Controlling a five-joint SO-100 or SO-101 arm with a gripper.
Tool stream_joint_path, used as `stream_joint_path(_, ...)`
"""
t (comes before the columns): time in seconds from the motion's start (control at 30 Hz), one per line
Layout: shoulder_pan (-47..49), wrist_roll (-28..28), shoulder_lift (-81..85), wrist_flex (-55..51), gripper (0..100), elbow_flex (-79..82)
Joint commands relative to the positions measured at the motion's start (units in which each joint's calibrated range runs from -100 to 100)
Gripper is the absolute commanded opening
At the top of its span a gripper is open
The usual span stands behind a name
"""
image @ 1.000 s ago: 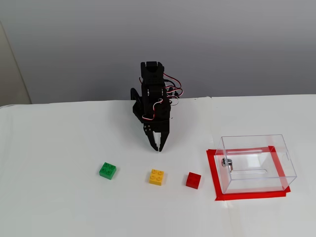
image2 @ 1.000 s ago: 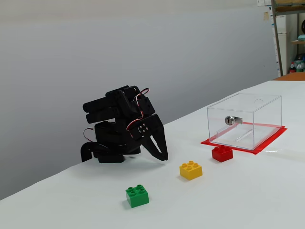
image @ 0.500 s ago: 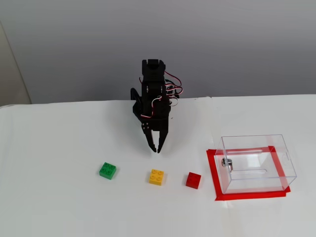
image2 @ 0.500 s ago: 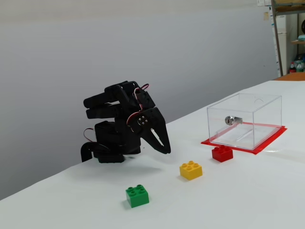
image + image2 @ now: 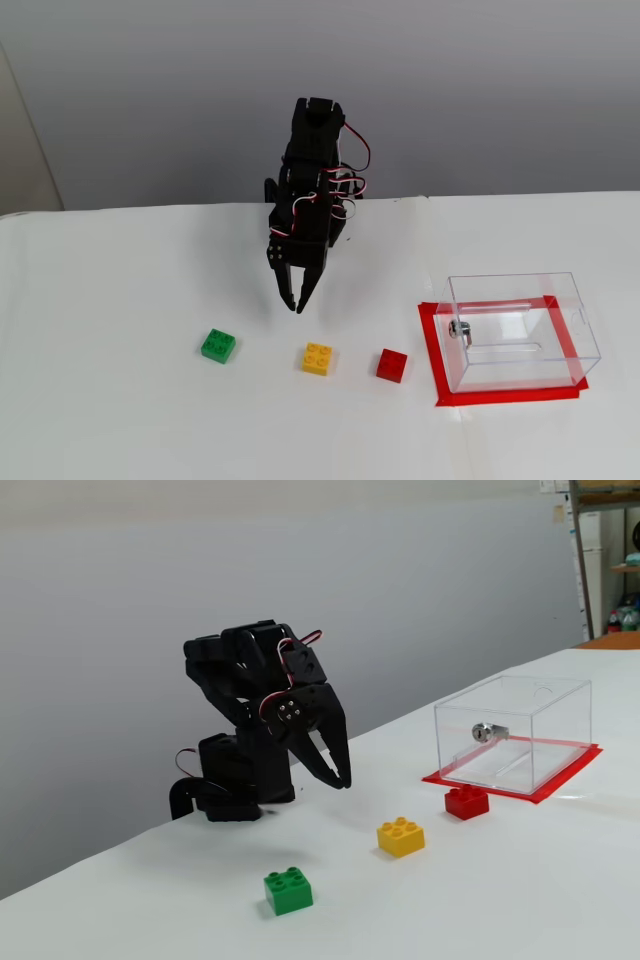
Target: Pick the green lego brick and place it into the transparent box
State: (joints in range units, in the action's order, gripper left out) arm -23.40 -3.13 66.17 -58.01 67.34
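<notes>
The green brick (image 5: 218,346) looks small, light, hard and a bit smooth, so the best hold is likely on two flat side walls, below the bumps; it sits on the white surface (image 5: 120,420) at about 9 o'clock from the yellow brick (image 5: 318,358), far from the clear box (image 5: 520,330). The end effector (image 5: 296,306) is nearly closed and holds nothing. Since half a second ago it has lifted and swung a little toward the green brick, while the bricks and box have not moved.
</notes>
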Motion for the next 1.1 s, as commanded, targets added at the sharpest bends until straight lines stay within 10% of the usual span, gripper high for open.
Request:
stream_joint_path(0.0, -3.18, -0.16, -4.36, 0.66, 1, -6.86)
stream_joint_path(1.07, -21.22, 3.02, -40.76, 3.18, 2, -28.83)
